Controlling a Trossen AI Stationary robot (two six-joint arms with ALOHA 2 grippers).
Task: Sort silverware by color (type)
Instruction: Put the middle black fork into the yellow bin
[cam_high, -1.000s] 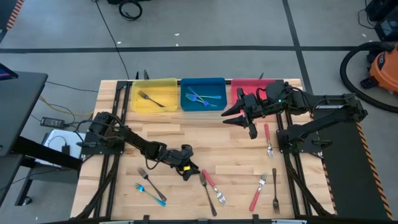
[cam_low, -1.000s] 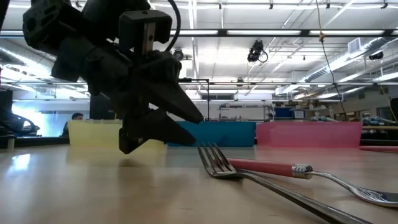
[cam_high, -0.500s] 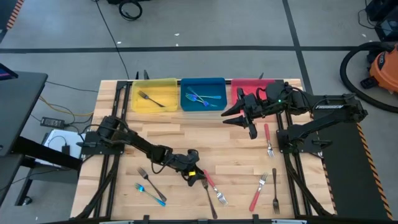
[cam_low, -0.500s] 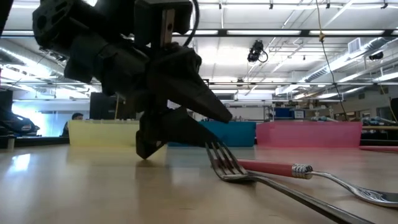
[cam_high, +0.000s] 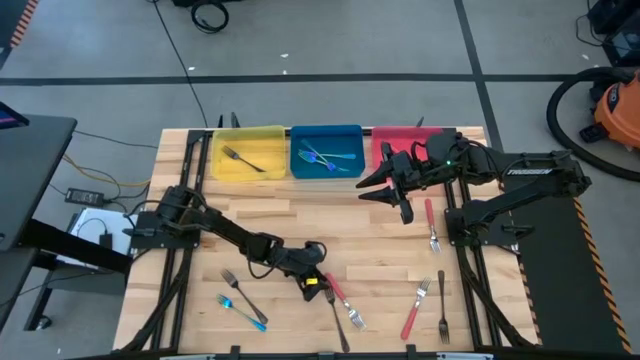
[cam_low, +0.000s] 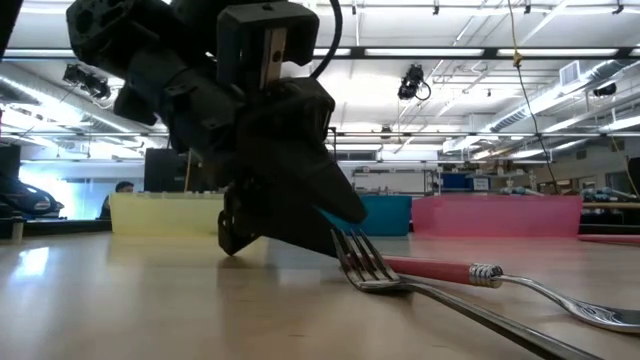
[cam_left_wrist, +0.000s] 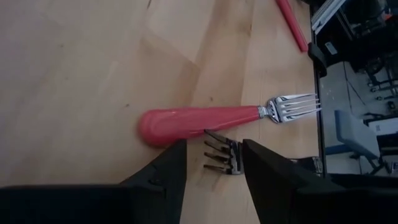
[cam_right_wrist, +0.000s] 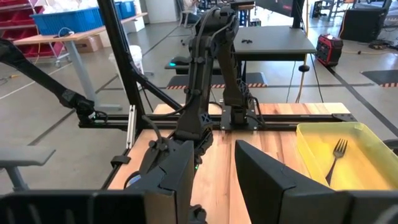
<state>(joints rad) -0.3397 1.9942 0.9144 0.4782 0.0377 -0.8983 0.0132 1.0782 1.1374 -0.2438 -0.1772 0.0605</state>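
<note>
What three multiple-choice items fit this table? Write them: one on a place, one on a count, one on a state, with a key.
1. Where is the left gripper?
A. Over the yellow bin
B. Above the red bin
C. Low at the dark fork, beside the red-handled fork

2. How many forks lie in the yellow bin?
A. None
B. One
C. Four

3. How do the left gripper's fingers stand?
A. Open, one either side of the dark fork's tines
B. Shut on the red handle
C. Holding a fork lifted

Key: C, the left wrist view shows those tines between its fingers; B, a single fork lies there; A, both fingers stand apart and the fork lies on the wood.
</note>
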